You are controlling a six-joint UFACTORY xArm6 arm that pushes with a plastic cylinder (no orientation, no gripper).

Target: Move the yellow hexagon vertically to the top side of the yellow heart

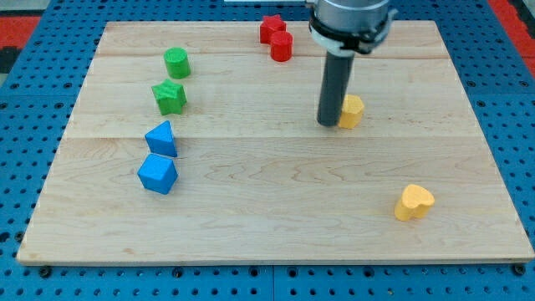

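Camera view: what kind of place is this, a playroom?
Probably a robot test bench, not a playroom: a pale wooden board lies on blue gridded matting, and my tip touches the yellow hexagon block among small coloured blocks.

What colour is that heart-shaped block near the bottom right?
Yellow heart, clearest in the camera view.

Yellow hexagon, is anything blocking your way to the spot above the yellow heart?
Nothing visible does. The yellow hexagon sits right beside my tip, on its right in the view. The yellow heart lies toward the view's bottom right, and the wooden board between them is bare.
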